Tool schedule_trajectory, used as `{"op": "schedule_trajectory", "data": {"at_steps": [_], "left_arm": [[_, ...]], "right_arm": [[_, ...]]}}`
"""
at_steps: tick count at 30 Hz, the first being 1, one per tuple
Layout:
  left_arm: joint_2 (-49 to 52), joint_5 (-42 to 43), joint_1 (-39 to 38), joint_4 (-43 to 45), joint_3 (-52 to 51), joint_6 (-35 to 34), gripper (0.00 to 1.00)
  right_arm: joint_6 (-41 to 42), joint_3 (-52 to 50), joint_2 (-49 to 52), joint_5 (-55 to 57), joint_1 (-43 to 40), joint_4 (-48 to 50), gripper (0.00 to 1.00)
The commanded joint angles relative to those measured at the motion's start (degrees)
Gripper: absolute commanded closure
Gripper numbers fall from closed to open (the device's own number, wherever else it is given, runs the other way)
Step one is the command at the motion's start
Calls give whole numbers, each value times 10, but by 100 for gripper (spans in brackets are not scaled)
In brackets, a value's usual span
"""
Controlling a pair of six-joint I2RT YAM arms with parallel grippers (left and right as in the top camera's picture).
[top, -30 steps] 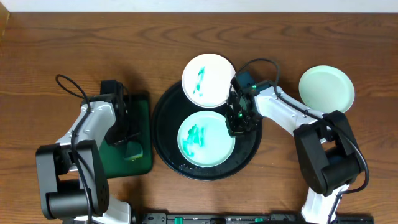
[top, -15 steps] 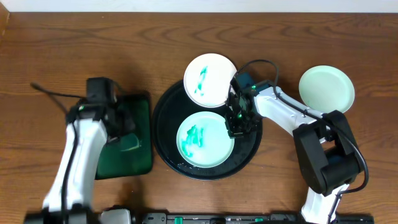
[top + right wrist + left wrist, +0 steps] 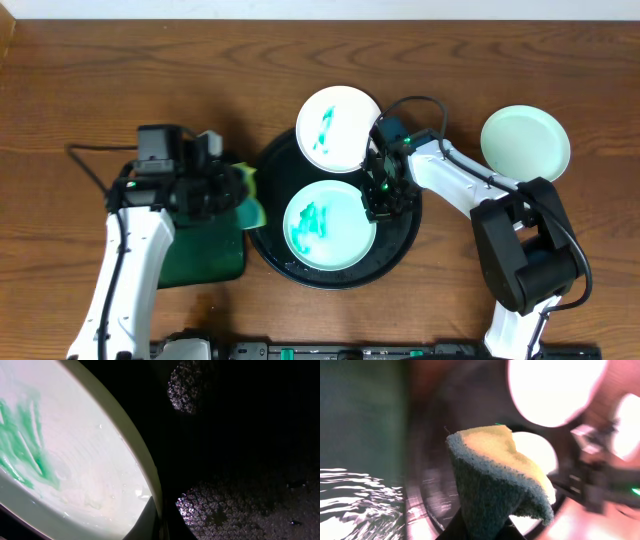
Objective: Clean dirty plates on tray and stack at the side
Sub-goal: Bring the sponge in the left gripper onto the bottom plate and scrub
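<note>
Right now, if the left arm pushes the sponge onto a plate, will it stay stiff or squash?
Probably squashes: the sponge bends where the left pincer pinches it. Likely light, since a narrow pinch carries it. Its rough green face may drag rather than slide.

Right gripper (image 3: pixel 379 205), holding a plate (image 3: pixel 335 240), and its arm (image 3: pixel 450 175) bar the right of the tray (image 3: pixel 275 252); sponge (image 3: pixel 250 188) crowds its left rim.
</note>
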Motion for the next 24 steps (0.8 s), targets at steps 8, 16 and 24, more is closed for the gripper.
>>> {"op": "schedule_trajectory", "data": {"at_steps": [8,16,24], "left_arm": [[117,104,-132,75,9,10,93],[237,79,-215,127,9,17,93],[327,-53,-249,134,9,17,93]], "right_arm": [[-7,-4,14,-14,10,-2,99],[-5,-4,14,-16,10,-2,99],[-1,-4,14,-16,10,-4,99]]}}
